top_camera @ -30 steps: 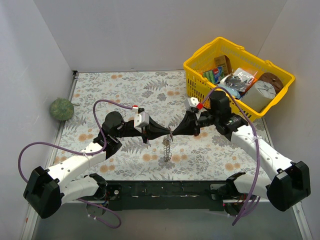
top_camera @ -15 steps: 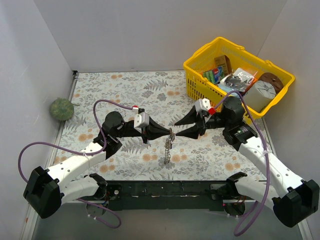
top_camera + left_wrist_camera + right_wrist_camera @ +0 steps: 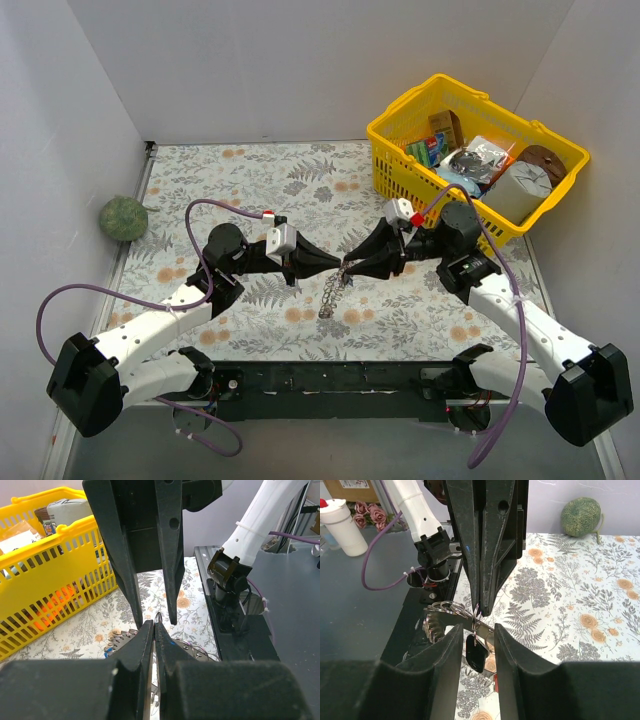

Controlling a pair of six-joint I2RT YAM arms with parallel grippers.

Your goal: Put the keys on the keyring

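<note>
Green ball [image 3: 122, 216]: at the far left edge of the surface [image 3: 230, 170], well apart from the work.
Left hand [image 3: 337, 266]: closed, pinching the top of the keyring and holding it above the surface.
Keyring [image 3: 328, 295]: hangs from that pinch between the two hands. A second ago it dropped straight down; now it slants toward the lower left.
Keys [image 3: 477, 656]: one dark head dangles just under the pinch, between the right fingers. Other colours are too small to tell apart.
Right hand [image 3: 349, 267]: jaws partly apart on either side of the ring and dark key, clamping nothing. It was closed here a second ago, then let go, backed off and returned.
Yellow basket [image 3: 395, 168]: far right, untouched.
Meaning: probably a regrip for a better hold, with threading still unfinished.
</note>
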